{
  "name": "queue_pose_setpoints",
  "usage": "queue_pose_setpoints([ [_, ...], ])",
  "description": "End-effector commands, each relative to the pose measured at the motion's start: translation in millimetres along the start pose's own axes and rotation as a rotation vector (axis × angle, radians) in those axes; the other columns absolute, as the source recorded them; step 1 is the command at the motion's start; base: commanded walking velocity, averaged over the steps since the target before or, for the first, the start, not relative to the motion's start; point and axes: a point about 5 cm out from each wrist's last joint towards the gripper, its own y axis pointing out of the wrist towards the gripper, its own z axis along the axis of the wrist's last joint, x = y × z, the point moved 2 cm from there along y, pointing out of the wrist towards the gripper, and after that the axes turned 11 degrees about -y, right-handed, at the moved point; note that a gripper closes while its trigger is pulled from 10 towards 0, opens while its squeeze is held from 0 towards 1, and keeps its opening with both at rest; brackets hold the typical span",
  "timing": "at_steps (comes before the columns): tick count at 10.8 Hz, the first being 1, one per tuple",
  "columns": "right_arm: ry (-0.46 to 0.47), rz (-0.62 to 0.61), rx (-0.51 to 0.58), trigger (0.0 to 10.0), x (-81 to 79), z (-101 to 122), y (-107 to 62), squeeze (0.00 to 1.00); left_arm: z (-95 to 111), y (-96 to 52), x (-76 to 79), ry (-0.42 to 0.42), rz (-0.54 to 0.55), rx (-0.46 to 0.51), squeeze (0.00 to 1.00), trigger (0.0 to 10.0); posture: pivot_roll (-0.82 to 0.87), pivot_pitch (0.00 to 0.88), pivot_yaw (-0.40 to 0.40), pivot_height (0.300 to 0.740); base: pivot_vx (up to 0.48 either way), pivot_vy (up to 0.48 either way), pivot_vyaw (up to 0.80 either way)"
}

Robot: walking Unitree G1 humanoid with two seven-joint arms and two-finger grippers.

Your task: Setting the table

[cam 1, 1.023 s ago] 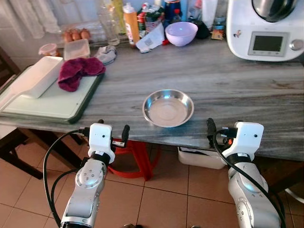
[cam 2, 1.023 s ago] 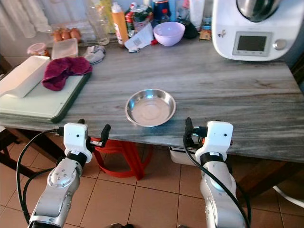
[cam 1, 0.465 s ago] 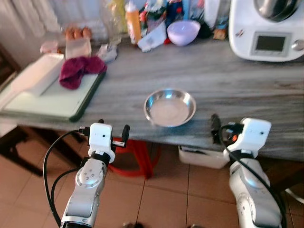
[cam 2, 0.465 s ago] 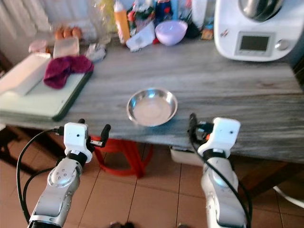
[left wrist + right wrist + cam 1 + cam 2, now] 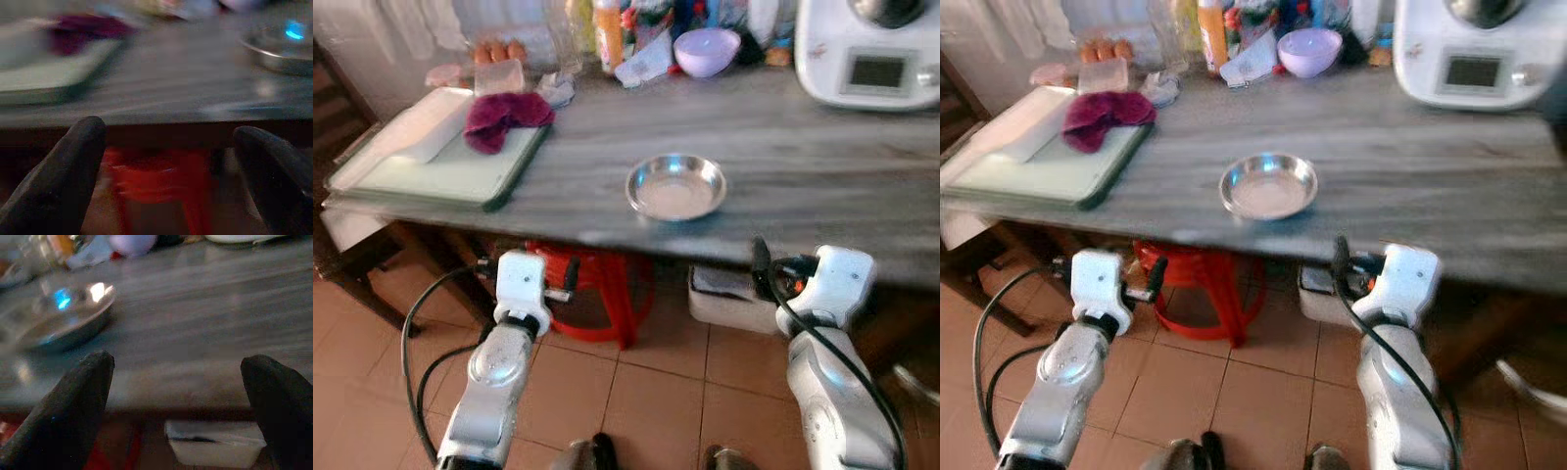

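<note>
Bowl (image 5: 675, 186) sits untouched on the table (image 5: 822, 166), beyond and between both sets of fingers. Left gripper (image 5: 166, 161) and right gripper (image 5: 181, 396) hang spread and empty in front of the table edge. Backing-away step, I'd say; next needs arms raised over the edge to reach it, tray (image 5: 431, 166) farther off.

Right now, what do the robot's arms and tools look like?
Both arms are silver with rounded joints, each ending in a white boxy wrist block. Black cables loop along both. The left tool and the right tool each have two long black fingers. An orange spot shows on the right wrist.
</note>
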Motion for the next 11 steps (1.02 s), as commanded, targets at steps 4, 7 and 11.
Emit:
queue_pose_setpoints([
  [4,0.043,0.029,0.002,10.0,-7.0,3.9,4.3,0.0,-13.9,-8.6,-11.5,0.011,0.032,-0.062,0.0,10.0,-0.12,0.132,0.131,0.74,0.0,0.0,0.0],
  [7,0.05,0.027,0.004,10.0,-6.9,5.0,7.1,0.0,-14.1,-8.7,-11.7,0.012,0.03,-0.064,0.0,10.0,-0.12,0.127,0.128,0.74,0.0,0.0,0.0],
  [11,0.06,0.021,0.007,10.0,-6.4,5.3,8.1,0.0,-14.3,-9.0,-11.8,0.018,0.032,-0.069,0.0,10.0,-0.12,0.127,0.13,0.74,-0.277,0.0,0.0],
])
